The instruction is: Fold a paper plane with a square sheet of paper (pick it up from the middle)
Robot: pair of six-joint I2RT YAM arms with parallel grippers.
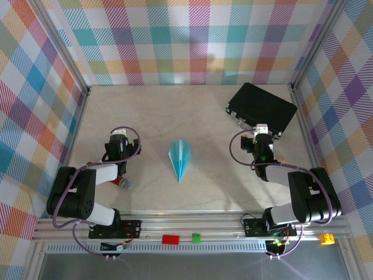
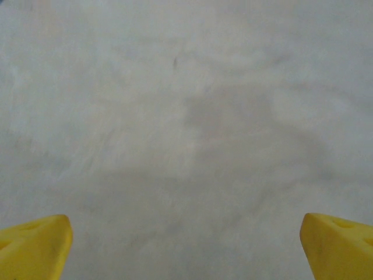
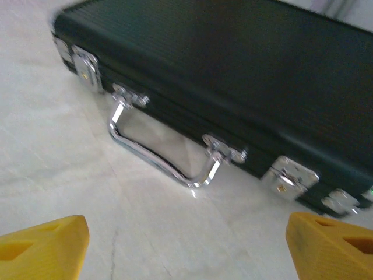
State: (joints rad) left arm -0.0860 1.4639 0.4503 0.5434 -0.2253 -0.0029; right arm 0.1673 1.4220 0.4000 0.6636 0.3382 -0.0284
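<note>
Lying on the table (image 1: pixel 151 111): one paper plane (image 1: pixel 180 159), centred. One black case (image 3: pixel 233 70) at far right. Two grippers, left gripper (image 2: pixel 186 248) and right gripper (image 3: pixel 189 245), both spread wide, holding nothing.

paper plane (image 1: pixel 180 158): light blue
case (image 3: pixel 233 76): black with thin lines
case handle (image 3: pixel 157 154): shiny silver
table (image 1: pixel 145 116): pale cream with faint grey swirls
walls (image 1: pixel 192 41): white with checks of pink, blue, green, orange, purple and yellow
left gripper (image 2: pixel 186 245): yellow finger tips
right gripper (image 3: pixel 186 245): yellow finger tips
arms (image 1: pixel 81 192): black and white
cables (image 1: pixel 236 149): purple
red brick (image 1: pixel 171 238): red
green brick (image 1: pixel 196 237): green
yellow brick (image 1: pixel 326 238): yellow
</note>
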